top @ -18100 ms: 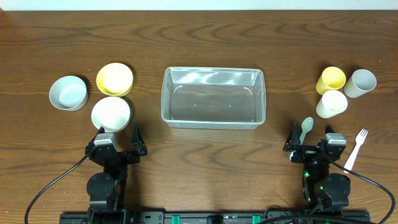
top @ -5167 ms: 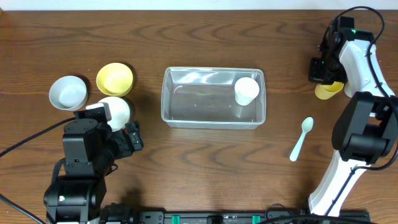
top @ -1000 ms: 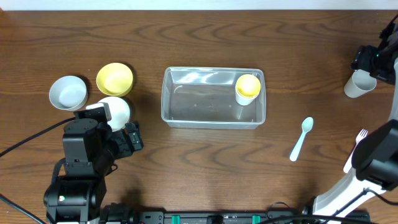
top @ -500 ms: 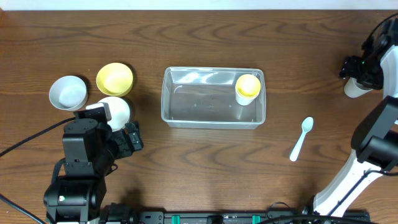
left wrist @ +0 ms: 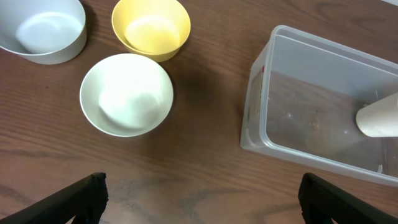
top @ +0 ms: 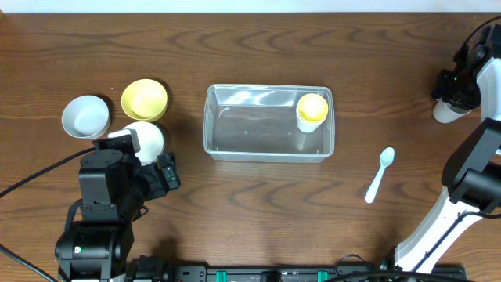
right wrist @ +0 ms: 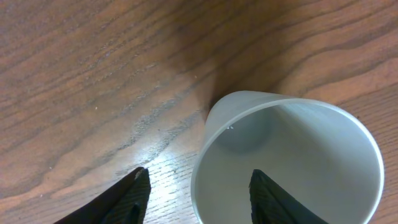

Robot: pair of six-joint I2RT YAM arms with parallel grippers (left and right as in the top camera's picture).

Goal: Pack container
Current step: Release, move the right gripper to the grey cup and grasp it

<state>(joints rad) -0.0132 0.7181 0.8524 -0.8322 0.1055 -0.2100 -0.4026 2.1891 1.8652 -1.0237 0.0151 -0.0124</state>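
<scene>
— Where is the container?
— Centre of the bench, stacked cups in its right end; left fingers gape wide near its left wall
— The right fingers?
— Parted astride the rim of a grey cup by the bench's right edge

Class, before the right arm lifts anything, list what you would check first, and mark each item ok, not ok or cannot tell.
1. Right gripper straddles the pale grey plastic cup wall: ok, one finger inside, one outside.
2. Jaws closed on that wall: not ok, gaps show on both sides.
3. Cup upright: ok.
4. Clear rectangular plastic container has free floor: ok, a yellow plastic cup occupies one corner.
5. Left gripper open, away from the container: ok.
</scene>
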